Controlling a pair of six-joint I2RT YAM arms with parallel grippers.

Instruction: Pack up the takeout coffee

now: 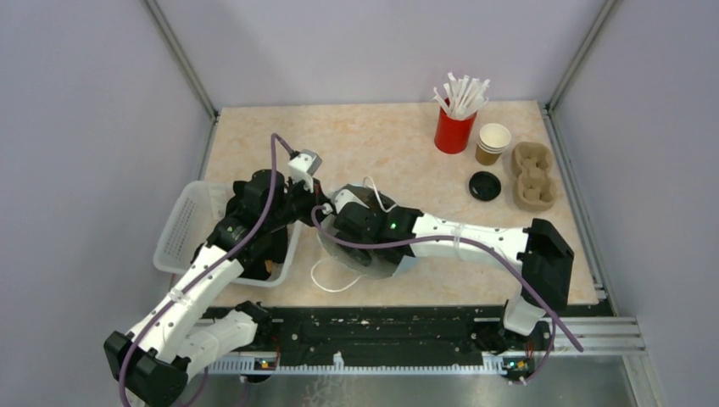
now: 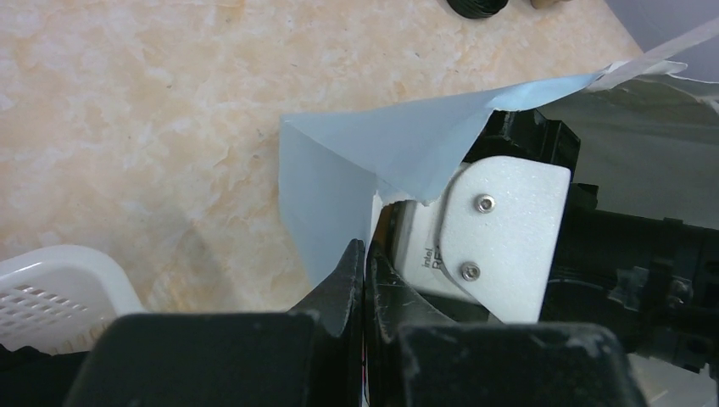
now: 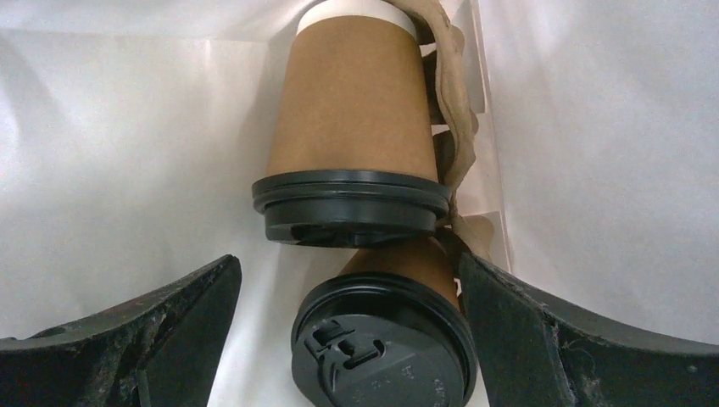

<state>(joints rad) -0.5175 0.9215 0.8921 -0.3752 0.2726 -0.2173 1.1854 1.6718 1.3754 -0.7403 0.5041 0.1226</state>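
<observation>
Two kraft-paper coffee cups with black lids lie on their sides inside the pale blue bag [image 3: 127, 153]. The farther cup [image 3: 352, 110] points its lid at me. The nearer cup [image 3: 381, 339] lies between the fingers of my right gripper [image 3: 348, 259], which is open; its right finger [image 3: 526, 331] is at the lid's rim and the left finger stands apart. A brown cardboard piece [image 3: 454, 127] rests beside the cups. My left gripper [image 2: 365, 254] is shut on the bag's rim [image 2: 398, 144]. From above, the right gripper shows at the bag's mouth.
At the back right stand a red cup of white straws [image 1: 454, 127], a stack of open kraft cups [image 1: 493, 142], a loose black lid [image 1: 485, 186] and a cardboard carrier [image 1: 532, 175]. A white basket [image 1: 191, 229] sits at the left under the left arm.
</observation>
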